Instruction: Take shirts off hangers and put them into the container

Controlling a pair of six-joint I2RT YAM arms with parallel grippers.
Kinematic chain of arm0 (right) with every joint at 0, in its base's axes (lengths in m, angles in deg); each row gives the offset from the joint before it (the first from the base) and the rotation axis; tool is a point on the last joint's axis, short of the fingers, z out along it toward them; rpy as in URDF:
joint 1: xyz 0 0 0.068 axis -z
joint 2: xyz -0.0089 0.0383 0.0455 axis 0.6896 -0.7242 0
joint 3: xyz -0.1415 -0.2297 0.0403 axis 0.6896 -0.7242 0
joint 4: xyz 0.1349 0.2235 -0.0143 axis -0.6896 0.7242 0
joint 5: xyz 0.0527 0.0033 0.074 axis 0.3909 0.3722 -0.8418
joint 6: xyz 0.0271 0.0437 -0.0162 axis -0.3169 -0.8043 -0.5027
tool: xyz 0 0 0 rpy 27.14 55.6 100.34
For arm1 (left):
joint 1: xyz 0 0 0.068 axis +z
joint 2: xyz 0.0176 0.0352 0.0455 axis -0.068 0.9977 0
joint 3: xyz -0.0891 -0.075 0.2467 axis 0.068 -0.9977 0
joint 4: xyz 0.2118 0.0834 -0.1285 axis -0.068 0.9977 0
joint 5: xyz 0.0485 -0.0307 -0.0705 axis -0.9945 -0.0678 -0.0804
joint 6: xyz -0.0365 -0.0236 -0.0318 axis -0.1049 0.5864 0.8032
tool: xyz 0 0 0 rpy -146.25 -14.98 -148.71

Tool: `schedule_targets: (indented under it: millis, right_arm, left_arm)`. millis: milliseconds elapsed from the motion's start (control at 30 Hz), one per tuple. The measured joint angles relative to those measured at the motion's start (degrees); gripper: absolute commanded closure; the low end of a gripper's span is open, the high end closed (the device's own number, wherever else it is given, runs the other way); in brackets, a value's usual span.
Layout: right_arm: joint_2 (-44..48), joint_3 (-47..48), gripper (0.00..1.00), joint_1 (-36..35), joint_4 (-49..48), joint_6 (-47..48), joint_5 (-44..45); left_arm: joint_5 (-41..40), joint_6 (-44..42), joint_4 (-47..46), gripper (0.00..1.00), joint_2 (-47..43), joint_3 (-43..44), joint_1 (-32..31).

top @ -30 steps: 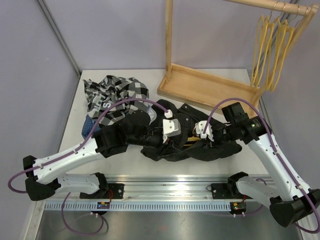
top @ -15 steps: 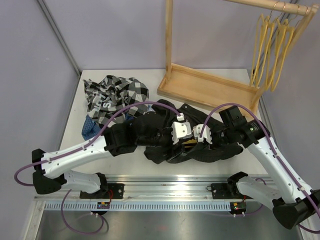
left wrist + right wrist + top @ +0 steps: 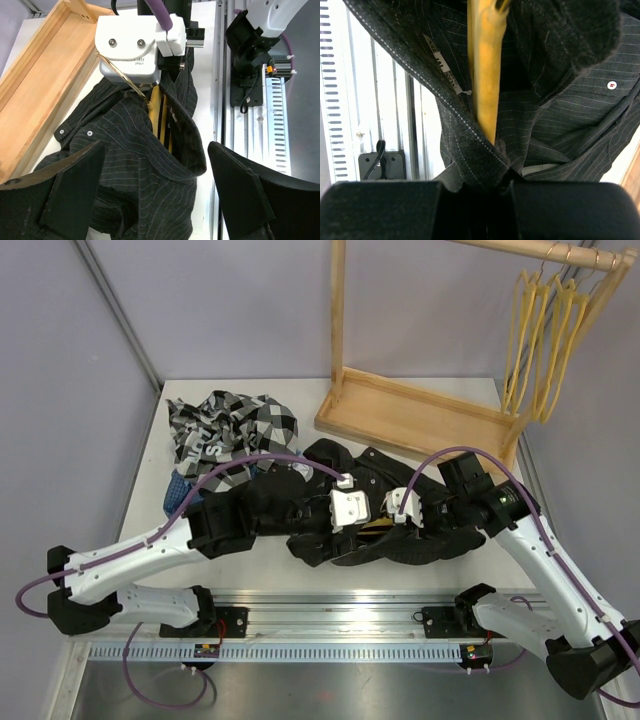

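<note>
The left hand point(image 3: 157, 195) hovers with its fingers wide apart over the black shirt point(image 3: 125, 150) on the table point(image 3: 300, 412). The right hand point(image 3: 487, 187) is closed narrowly on the shirt's collar, next to the yellow hanger point(image 3: 484, 75).

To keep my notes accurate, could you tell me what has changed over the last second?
The left gripper opened over the black shirt, letting go, and shifted slightly toward the back of the table. The right gripper stayed shut on the shirt by the hanger.
</note>
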Motion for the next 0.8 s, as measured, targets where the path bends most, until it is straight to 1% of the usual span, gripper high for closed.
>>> schedule_targets:
  millis: [200, 433, 600, 667, 700, 733, 800]
  right_arm:
    - [0.3, 0.0, 1.00, -0.3, -0.1, -0.8, 0.0]
    - [1.2, -0.2, 1.00, -0.6, -0.1, -1.1, 0.0]
    - [1.9, -0.5, 1.00, -0.7, -0.1, -1.2, 0.0]
    - [2.1, -0.8, 1.00, -0.7, -0.1, -1.2, -0.1]
    - [2.3, -0.9, 1.00, -0.7, -0.1, -1.2, -0.1]
    - [2.3, -1.0, 1.00, -0.7, -0.1, -1.2, -0.1]
    - [2.4, -1.1, 1.00, -0.8, -0.1, -1.2, -0.3]
  left_arm:
    - [-0.1, -1.4, -0.7, 0.16, 4.2, 0.4, 0.0]
    - [-0.1, -1.4, -1.8, 0.28, 8.7, 0.4, 0.0]
    - [-0.4, -1.4, -3.1, 0.44, 9.5, 0.4, 0.0]
    - [-0.7, -1.3, -4.0, 0.46, 9.5, 0.3, 0.0]
    - [-0.9, -1.3, -4.5, 0.49, 9.5, 0.2, 0.0]
    - [-1.1, -1.2, -5.1, 0.58, 9.5, 0.0, 0.0]
    - [-1.5, -1.1, -6.0, 0.68, 9.5, -0.6, 0.0]
